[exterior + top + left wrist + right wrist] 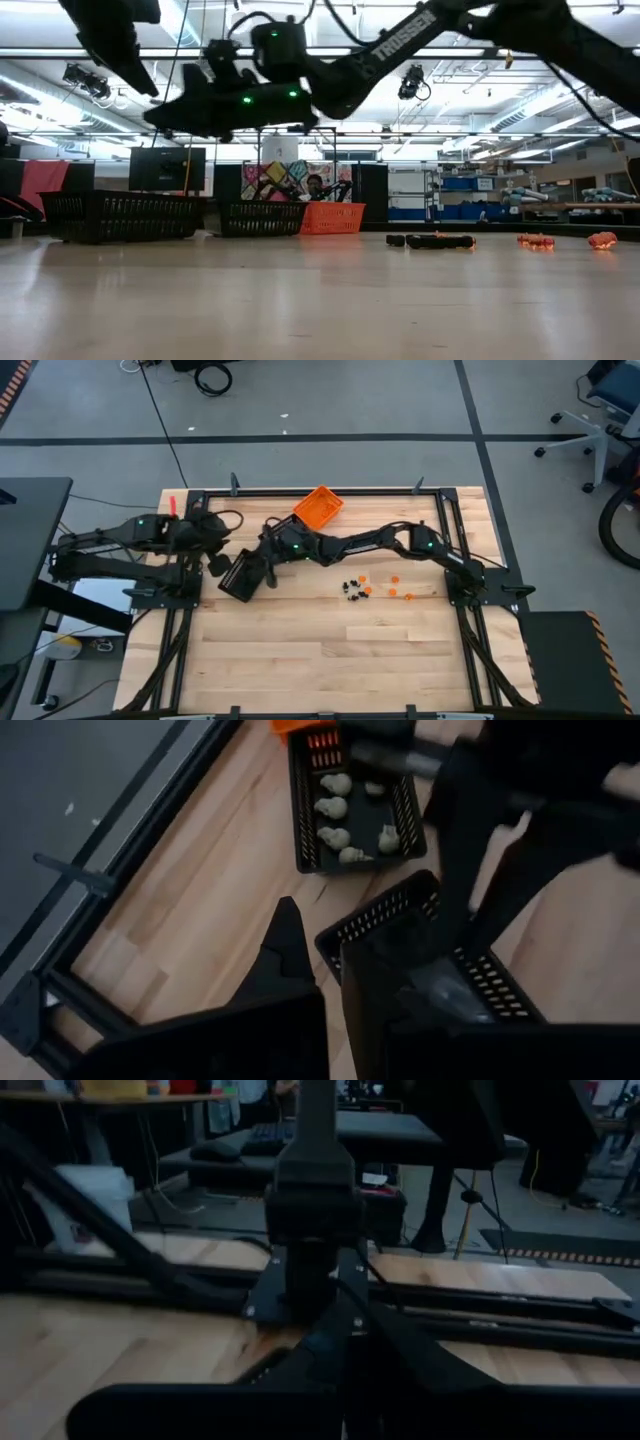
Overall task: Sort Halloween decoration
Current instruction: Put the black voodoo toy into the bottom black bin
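Entry, near to far from my seat.
- Table (330, 660): near half bare wood.
- Halloween decoration (372, 588): loose orange and black trinkets scattered mid-table, right of centre; whitish ones (335, 808) already in black tray (300, 840). I judge them light, rigid, small, prone to skid; take one piece at a time, pinch across body.
- Right pincer (240, 572): jaws nearly closed, over second black tray (236, 582); whether it holds trinket, cannot tell.
- Left pincer (212, 540): shut, empty, beside trays.
- Orange tray (318, 507): far edge.
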